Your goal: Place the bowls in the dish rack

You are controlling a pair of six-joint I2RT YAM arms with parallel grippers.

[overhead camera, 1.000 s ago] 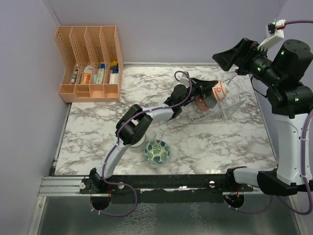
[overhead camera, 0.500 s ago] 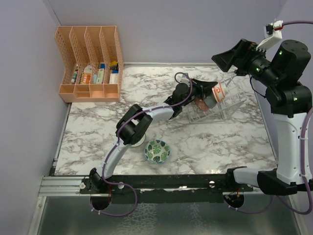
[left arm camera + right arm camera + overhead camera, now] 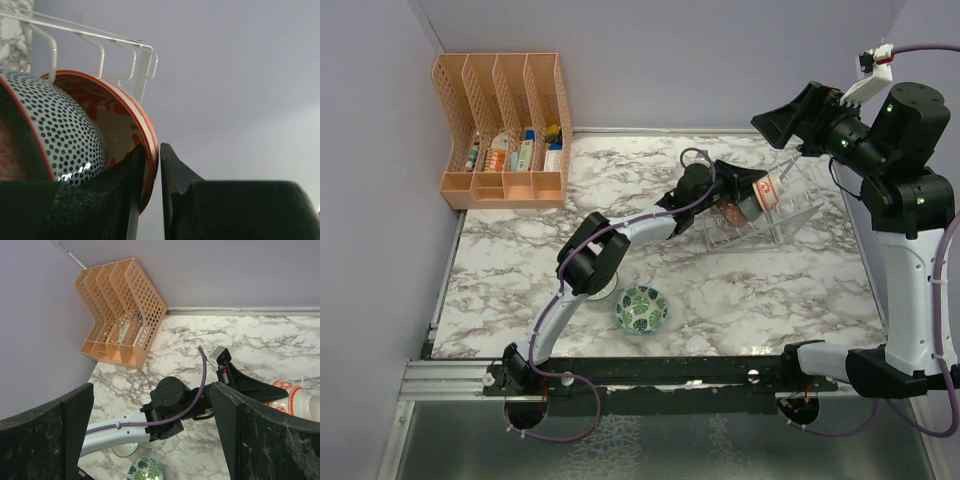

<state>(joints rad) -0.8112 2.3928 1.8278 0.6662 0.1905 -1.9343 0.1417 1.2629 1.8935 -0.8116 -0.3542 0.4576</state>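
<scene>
**Left claw (image 3: 152, 150): placement step, grip unconfirmed**

Its jaws stand narrowly apart inside the dish rack (image 3: 792, 218), at the right rear of the bench (image 3: 800, 290). One finger sits on each side of the rim of the orange-red bowl (image 3: 117, 117). Whether they pinch the rim or merely flank it, I cannot tell. This bowl stands on edge between the prongs, against a dotted bowl (image 3: 60, 130). The rim runs in line with the fingers, so a withdrawal should, in my judgement, go straight back along them.

Right claw (image 3: 152, 435) hangs wide open and empty above the rack's right end.

One leaf-print bowl (image 3: 641, 308) lies on the bench near the arm bases, well apart from the rack and nearer the left arm.
</scene>
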